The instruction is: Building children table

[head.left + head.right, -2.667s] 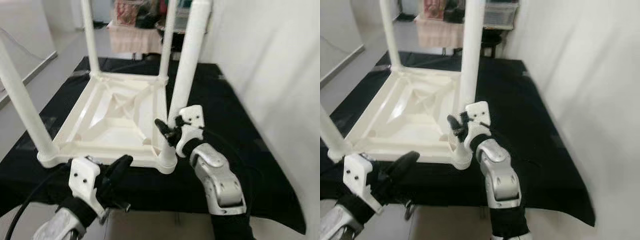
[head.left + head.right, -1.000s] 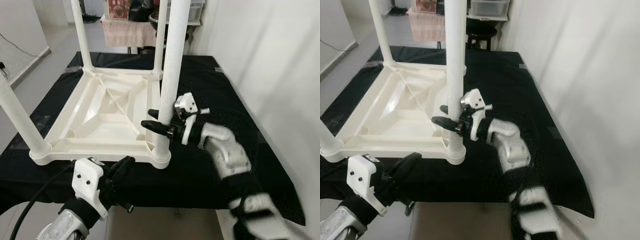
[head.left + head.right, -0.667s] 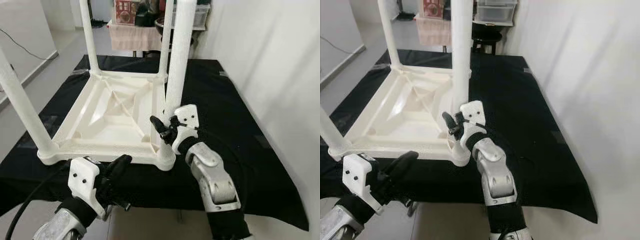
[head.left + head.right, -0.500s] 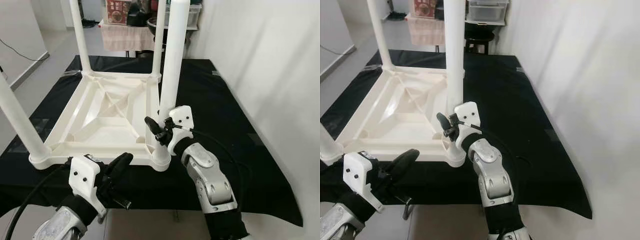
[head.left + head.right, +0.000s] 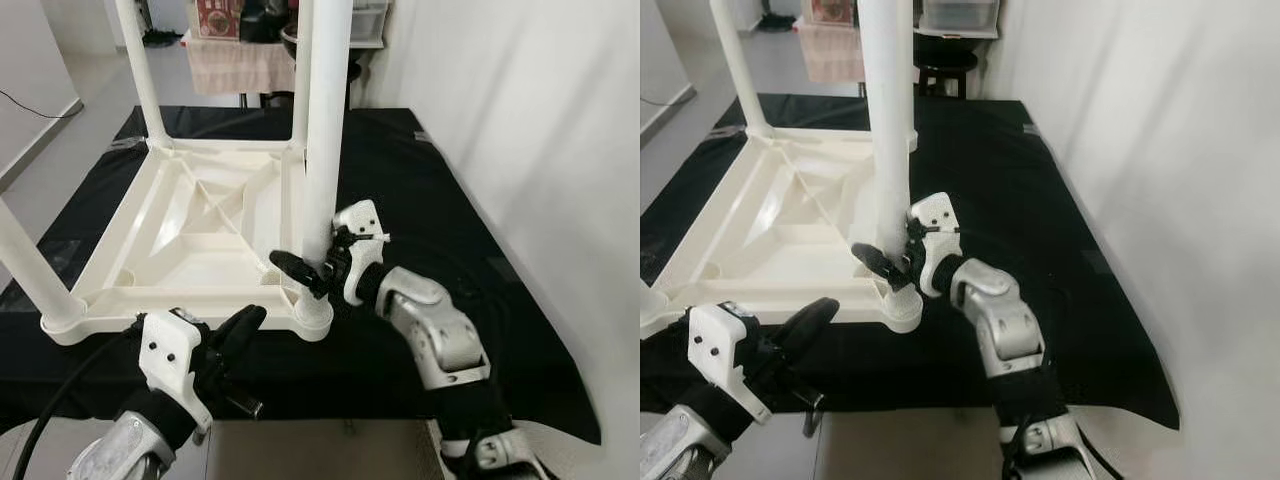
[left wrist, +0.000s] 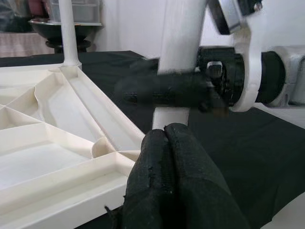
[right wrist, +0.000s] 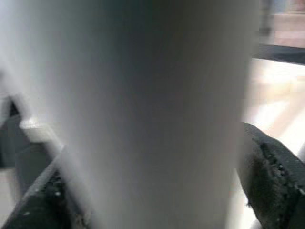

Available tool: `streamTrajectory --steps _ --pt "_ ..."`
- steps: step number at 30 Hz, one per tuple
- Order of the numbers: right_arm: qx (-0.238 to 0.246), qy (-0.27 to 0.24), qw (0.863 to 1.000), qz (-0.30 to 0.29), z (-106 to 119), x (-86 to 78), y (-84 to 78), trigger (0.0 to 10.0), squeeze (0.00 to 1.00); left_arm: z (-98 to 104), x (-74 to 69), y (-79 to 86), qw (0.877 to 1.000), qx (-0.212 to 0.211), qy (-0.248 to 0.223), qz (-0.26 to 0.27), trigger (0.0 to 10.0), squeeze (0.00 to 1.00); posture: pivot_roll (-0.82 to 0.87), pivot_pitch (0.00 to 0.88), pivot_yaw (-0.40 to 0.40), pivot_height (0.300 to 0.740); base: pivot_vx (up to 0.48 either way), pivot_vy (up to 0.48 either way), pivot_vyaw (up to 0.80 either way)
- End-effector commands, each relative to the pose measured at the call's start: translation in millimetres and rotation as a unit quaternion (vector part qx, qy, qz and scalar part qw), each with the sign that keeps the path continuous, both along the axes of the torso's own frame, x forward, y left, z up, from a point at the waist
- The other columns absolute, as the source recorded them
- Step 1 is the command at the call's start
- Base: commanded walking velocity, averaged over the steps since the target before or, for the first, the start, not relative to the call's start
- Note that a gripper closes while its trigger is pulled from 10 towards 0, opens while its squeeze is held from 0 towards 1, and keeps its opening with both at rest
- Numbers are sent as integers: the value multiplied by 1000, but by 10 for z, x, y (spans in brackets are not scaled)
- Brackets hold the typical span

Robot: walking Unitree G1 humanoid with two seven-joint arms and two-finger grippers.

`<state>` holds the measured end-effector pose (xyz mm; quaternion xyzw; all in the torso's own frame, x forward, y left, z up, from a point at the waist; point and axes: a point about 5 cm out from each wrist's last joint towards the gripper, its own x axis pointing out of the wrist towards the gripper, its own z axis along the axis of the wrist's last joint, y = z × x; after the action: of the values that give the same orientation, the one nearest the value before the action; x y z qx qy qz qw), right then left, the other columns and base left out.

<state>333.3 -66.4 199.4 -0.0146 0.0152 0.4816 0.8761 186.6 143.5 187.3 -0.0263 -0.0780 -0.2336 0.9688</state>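
Scanning left to right: the left gripper (image 5: 243, 328), black fingers pressed together and empty, hangs off the near edge of the black-draped work table (image 5: 430, 190), just near of the upturned white plastic children's table top (image 5: 190, 235). That top lies underside up on the left part of the cloth, with white tubular legs rising from its corners. The near-right white leg (image 5: 322, 140) stands upright, long axis vertical, seated in its round corner socket (image 5: 312, 318). The right gripper (image 5: 318, 270) reaches in from the right and clasps this leg low down, one finger each side. Right arm is on the leg; any further seating looks to run straight down that axis.
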Motion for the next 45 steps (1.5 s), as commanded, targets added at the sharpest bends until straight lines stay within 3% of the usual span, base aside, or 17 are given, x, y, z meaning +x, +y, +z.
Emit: streamTrajectory --steps 1,5,10,11,18,20,26,27,29,30,32,34,37,39,41,42,45 --pt "-7 -17 997 75 104 26 31 10000 0 -37 -4 -8 1000 3 8 -1 10000 0 31 72 -76 740 0 0 0" --pt "-9 -9 990 138 171 110 -18 10000 0 -44 -9 -16 1000 3 9 0 10000 0 45 65 -78 740 0 0 0" --pt "-8 -2 986 164 187 192 -29 10000 0 -52 -16 -24 1000 3 11 -1 10000 0 56 62 -79 740 0 0 0" --pt "-7 2 986 165 190 222 -30 0 0 -54 -18 -25 1000 3 11 -1 10000 0 57 62 -79 740 0 0 0" --pt "-16 16 986 163 138 284 -107 0 0 -54 -31 -31 1000 2 12 -1 10000 0 66 66 -79 740 0 0 0" --pt "-28 22 989 141 63 299 -208 0 0 -52 -38 -35 1000 2 12 -1 10000 0 58 69 -78 740 0 0 0" --pt "-45 35 998 31 -70 272 -468 0 0 -45 -50 -34 1000 0 12 -3 10000 0 52 75 -80 740 0 0 0" --pt "-43 43 997 -40 -154 233 -448 0 0 -40 -53 -27 1000 0 12 -3 10000 0 46 85 -87 740 0 0 0" --pt "-43 43 997 -40 -154 233 -448 0 0 -40 -53 -27 1000 0 12 -3 10000 0 46 85 -87 740 0 0 0" --pt "-41 49 994 -92 -207 200 -444 0 0 -37 -55 -21 1000 1 12 -3 10000 0 46 85 -87 740 0 0 0" --pt "-11 99 960 -261 -455 -119 -231 0 0 -27 -51 4 1000 3 10 -1 10000 0 45 97 -72 740 0 0 0" --pt "4 119 944 -308 -534 -281 -43 0 0 -27 -37 17 1000 5 10 1 10000 0 42 89 -69 740 0 0 0" --pt "5 117 945 -306 -545 -282 12 0 0 -27 -33 18 1000 5 10 1 10000 0 42 89 -69 740 0 0 0" --pt "1 104 951 -291 -526 -111 127 0 0 -31 -20 2 1000 4 9 -1 10000 0 56 80 -82 740 0 0 0" --pt "-2 97 953 -287 -505 -43 159 0 0 -32 -17 -4 1000 4 9 -1 10000 0 56 80 -82 740 0 0 0" --pt "-3 90 956 -281 -463 21 197 9059 0 -33 -17 -9 1000 4 8 0 10000 0 60 81 -87 740 0 0 0" --pt "4 84 961 -263 -400 67 247 10000 0 -33 -19 -14 1000 4 7 4 10000 0 59 81 -92 740 0 0 0"
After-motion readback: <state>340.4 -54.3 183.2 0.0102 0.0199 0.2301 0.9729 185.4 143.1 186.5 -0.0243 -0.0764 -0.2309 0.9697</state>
